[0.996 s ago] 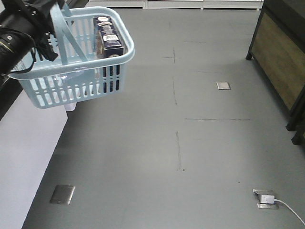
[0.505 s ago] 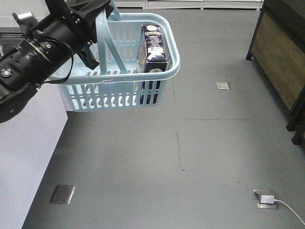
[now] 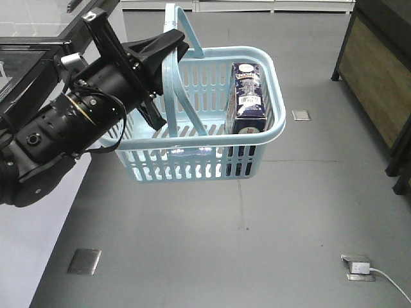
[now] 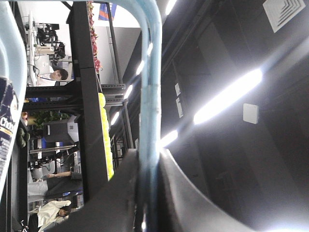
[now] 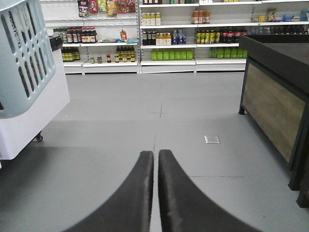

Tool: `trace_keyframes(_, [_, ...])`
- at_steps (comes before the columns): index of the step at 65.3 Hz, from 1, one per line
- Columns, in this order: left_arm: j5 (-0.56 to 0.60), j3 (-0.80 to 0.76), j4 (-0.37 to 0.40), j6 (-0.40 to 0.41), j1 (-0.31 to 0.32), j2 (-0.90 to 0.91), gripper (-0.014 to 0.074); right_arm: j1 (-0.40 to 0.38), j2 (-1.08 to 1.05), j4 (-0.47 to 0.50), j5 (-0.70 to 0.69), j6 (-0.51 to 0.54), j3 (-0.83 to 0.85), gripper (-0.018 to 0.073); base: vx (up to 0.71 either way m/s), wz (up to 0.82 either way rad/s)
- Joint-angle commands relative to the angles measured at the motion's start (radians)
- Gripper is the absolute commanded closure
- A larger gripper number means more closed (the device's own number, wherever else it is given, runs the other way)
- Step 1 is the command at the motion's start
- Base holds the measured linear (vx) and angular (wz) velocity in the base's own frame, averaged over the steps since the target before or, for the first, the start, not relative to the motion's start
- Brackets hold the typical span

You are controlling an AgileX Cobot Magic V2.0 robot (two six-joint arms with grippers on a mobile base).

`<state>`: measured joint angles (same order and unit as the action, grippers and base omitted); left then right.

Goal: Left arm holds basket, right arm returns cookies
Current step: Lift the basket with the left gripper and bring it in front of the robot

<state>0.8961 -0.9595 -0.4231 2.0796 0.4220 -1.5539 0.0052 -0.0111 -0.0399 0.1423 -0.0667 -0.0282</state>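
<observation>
Just one basket [image 3: 190,145] (one carton [image 3: 249,97])

Item 1. Tall dark navy rectangular cardboard carton [image 3: 248,96], upright inside the light blue slotted plastic basket [image 3: 192,168].
- Front-facing view: a white oval logo on the upper face, with a white barcode panel just below it. The logo wording and barcode digits are too small to read.
- Left wrist view: the same carton [image 4: 6,130] sits at the frame's left edge. Its white lettering is slightly tilted and reads "Cho"; the rest is cut off.

Item 2. Basket wall [image 5: 21,63], right wrist view: a faint short marking near the rim, illegible.

Item 3. White store shelving [image 5: 169,62] at the rear, right wrist view: rows of bottles and packets with coloured labels, none legible.
</observation>
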Motion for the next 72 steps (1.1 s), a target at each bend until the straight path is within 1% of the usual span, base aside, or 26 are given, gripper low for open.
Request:
trace_keyframes(1, [0.142,0.005,0.063,-0.026,0.008,0.088,0.0599,-0.005,-0.009,-0.003,-0.076,0.009,-0.018,0.0566,0.0,0.0])
trace_keyframes(18, [0.173,0.122,0.065,-0.045,0.011,0.173,0.0599,-0.005,-0.009,-0.003,-0.076,0.009,-0.018,0.0566,0.0,0.0])
trace_keyframes(29, [0.17,0.2,0.086,-0.053,0.057,0.207,0.0599,-0.005,-0.009,-0.003,-0.076,0.009,-0.018,0.0566,0.0,0.0])
trace_keyframes(39, [0.172,0.244,0.089,-0.059,0.106,0.21,0.0599,-0.005,-0.009,-0.003,-0.076,0.009,-0.018,0.0566,0.0,0.0])
trace_keyframes(45, [0.172,0.27,0.121,-0.082,0.13,0.21,0.0599,-0.005,-0.009,-0.003,-0.076,0.009,-0.018,0.0566,0.0,0.0])
trace_keyframes(54, [0.179,0.315,0.197,-0.124,0.169,0.22,0.0599,-0.005,-0.009,-0.003,-0.076,0.009,-0.018,0.0566,0.0,0.0])
trace_keyframes(60, [0.193,0.338,0.216,-0.15,0.187,0.227,0.0599,-0.005,-0.009,-0.003,-0.076,0.009,-0.018,0.0566,0.0,0.0])
trace_keyframes(65, [0.194,0.346,0.216,-0.154,0.2,0.23,0.0599,-0.005,-0.009,-0.003,-0.076,0.009,-0.018,0.0566,0.0,0.0])
trace_keyframes(72, [0.195,0.357,0.238,-0.157,0.221,0.235,0.0599,-0.005,-0.009,-0.003,-0.076,0.009,-0.018,0.0566,0.0,0.0])
